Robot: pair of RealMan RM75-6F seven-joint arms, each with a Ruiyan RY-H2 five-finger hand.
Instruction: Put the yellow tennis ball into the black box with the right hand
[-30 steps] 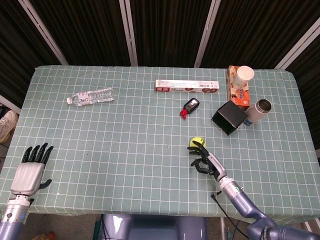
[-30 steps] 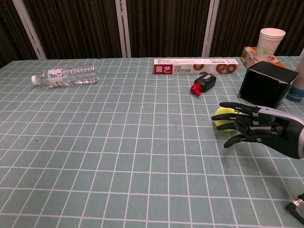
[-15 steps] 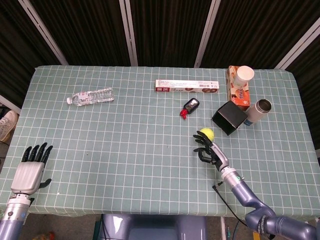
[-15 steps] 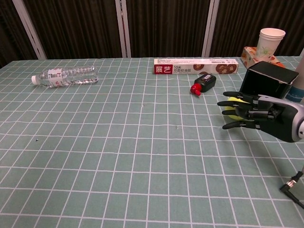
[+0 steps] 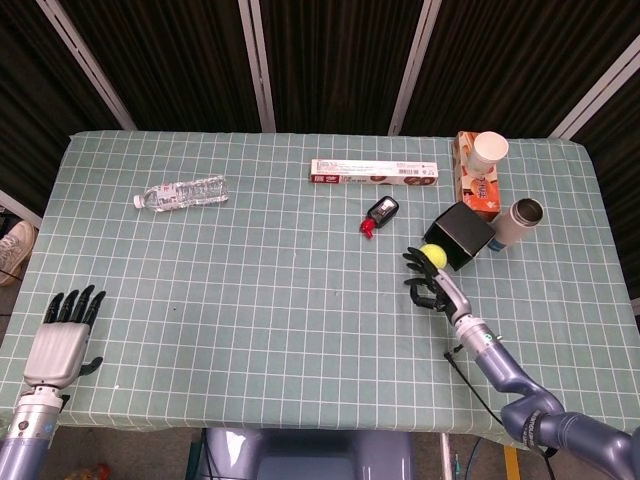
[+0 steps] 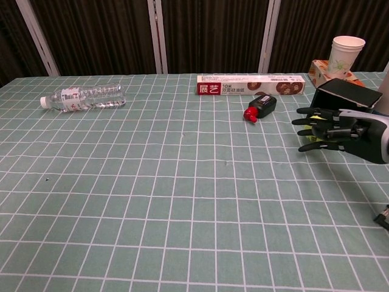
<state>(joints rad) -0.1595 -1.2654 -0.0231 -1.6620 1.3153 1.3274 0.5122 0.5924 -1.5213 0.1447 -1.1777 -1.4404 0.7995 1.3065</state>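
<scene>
We push the yellow tennis ball (image 5: 432, 255) with the backs of our right hand's fingers, just beside the black box (image 5: 459, 235) that lies tipped on the desk (image 5: 250, 300), mouth towards us, to roll it in

In the chest view the right hand (image 6: 340, 129) covers nearly all of the yellow tennis ball (image 6: 312, 139) and the front of the black box (image 6: 346, 93). The left hand (image 5: 62, 335) shows only in the head view.
</scene>
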